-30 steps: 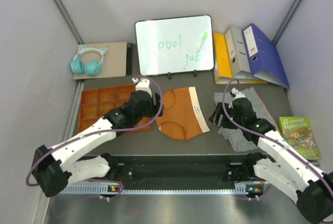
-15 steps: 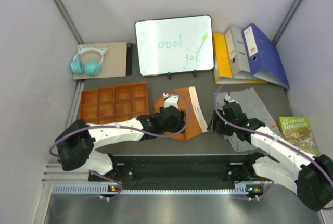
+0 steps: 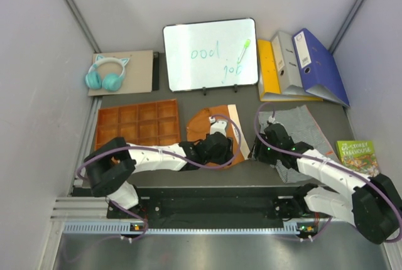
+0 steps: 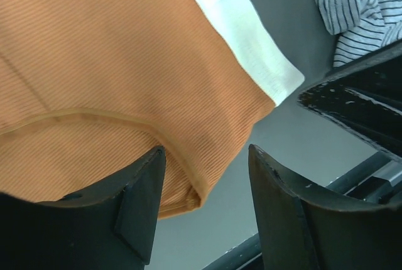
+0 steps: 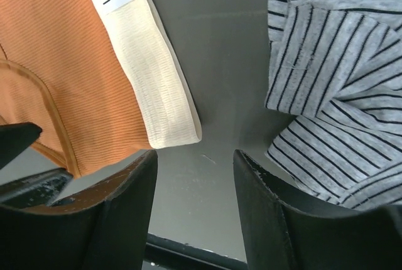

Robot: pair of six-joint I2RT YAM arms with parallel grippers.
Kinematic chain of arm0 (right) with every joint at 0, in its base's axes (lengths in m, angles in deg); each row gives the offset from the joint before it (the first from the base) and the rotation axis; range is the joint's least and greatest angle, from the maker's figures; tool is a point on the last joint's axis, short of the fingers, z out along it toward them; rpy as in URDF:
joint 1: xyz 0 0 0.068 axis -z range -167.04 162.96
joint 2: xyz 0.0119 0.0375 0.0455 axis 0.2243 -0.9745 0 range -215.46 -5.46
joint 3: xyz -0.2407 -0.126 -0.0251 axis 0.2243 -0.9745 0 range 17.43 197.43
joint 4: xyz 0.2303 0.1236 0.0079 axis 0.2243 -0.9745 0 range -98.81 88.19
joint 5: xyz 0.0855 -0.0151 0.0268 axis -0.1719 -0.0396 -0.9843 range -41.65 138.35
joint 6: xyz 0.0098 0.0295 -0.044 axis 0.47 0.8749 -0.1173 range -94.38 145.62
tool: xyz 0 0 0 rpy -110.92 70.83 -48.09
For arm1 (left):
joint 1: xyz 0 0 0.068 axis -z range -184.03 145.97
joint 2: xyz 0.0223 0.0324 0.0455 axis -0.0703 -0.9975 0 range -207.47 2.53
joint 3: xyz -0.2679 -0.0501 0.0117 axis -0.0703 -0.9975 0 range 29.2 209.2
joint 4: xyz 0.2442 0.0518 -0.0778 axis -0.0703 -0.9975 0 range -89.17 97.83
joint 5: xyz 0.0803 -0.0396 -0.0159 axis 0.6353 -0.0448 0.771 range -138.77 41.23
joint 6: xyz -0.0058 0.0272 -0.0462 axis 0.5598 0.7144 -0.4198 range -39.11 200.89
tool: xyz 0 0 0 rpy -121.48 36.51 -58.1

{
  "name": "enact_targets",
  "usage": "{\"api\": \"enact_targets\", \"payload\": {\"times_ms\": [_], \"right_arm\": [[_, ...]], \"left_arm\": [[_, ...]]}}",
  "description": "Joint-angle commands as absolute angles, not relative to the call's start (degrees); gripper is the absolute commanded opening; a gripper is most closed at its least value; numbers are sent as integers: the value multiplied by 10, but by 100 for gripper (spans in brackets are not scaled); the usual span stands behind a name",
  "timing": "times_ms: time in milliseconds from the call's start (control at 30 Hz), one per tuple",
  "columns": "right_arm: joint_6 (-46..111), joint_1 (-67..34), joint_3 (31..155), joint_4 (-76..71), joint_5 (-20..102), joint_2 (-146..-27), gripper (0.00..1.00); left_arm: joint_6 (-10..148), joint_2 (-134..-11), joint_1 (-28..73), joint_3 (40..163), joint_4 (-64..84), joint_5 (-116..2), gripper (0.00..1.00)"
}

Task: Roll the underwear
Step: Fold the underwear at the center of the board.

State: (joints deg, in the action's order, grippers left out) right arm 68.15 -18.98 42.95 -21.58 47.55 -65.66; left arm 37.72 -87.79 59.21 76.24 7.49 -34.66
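The rust-orange briefs (image 3: 204, 121) with a cream waistband (image 3: 235, 125) lie flat at the table's middle. My left gripper (image 3: 225, 152) hangs low over their near right corner, open, with the folded hem corner (image 4: 188, 188) between the jaws. The grey-and-white striped boxers (image 3: 303, 130) lie crumpled to the right. My right gripper (image 3: 259, 147) is open and empty over the bare strip between the two garments. In the right wrist view the waistband (image 5: 157, 88) lies to its left and the boxers (image 5: 339, 81) to its right.
An orange compartment tray (image 3: 135, 122) lies left of the briefs. A whiteboard (image 3: 210, 53) stands at the back, with binders (image 3: 301, 63) to its right and teal headphones (image 3: 105, 74) on a board to its left. A book (image 3: 361, 162) lies at the right edge.
My left arm has swung right from the tray to the briefs' near right corner. My right gripper has lowered over the gap beside the waistband.
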Motion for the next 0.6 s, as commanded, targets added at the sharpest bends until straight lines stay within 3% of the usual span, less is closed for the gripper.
{"api": "enact_targets", "payload": {"times_ms": [0,167,567], "right_arm": [[689,-200,428,-174,469,-669,52],[691,-200,427,-163,468,-683,49],[690,-200,425,-148,454,-697,33]], "left_arm": [[390,-899,600,782,134,-363,59],[400,-906,607,767,149,-371,58],[438,-904,621,731,167,-384,58]]}}
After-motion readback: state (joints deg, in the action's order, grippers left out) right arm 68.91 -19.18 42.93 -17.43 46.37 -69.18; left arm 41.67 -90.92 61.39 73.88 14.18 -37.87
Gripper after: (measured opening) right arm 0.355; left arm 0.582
